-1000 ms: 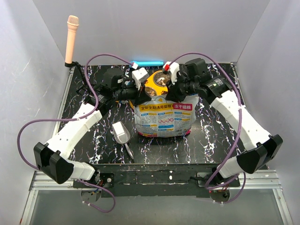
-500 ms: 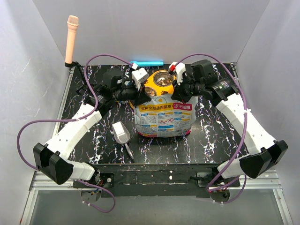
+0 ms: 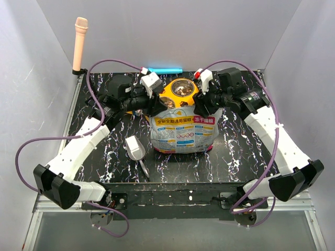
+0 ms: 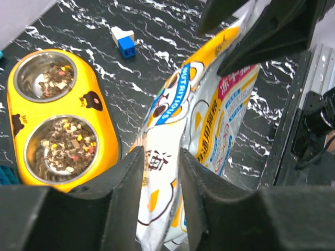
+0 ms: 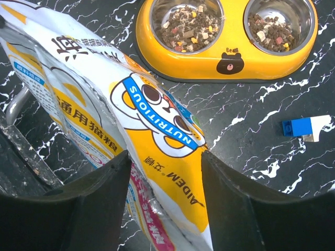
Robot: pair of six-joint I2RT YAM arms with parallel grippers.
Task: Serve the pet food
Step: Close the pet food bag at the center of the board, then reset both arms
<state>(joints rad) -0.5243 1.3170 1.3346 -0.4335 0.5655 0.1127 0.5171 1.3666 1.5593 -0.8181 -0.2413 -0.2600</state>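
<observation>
A black, white-veined tabletop [image 3: 235, 151] carries everything, walled in by pale panels. The left arm [image 3: 84, 141] and the right arm [image 3: 272, 136] reach in from the near corners and meet at the top of a white, blue and pink foil bag [image 3: 180, 133], which rises from the middle of the tabletop with its printed face toward the near edge. In the left wrist view, the left jaws stand slightly parted, and the bag's upper edge [image 4: 172, 157] runs through the narrow gap between them. In the right wrist view, the right jaws stand much wider, astride the bag's folded yellow top [image 5: 167, 151] rather than pinching it. Just behind the bag sits a yellow double bowl [image 3: 168, 91] with two steel cups and small bear prints on its rim [image 4: 99, 104]. A metal scoop [image 3: 135, 148] lies on the tabletop just left of the bag, with its handle pointing to the near edge. A peach-coloured microphone [image 3: 79, 44] stands upright at the far left corner, and a light blue strip [image 3: 165, 70] lies along the far edge. A small blue and white block [image 5: 306, 127] rests on the tabletop near the bowl but apart from it. The pet food [image 5: 188, 26], brown kibble with a few coloured bits, lies in both cups of the bowl [image 4: 67, 146].
</observation>
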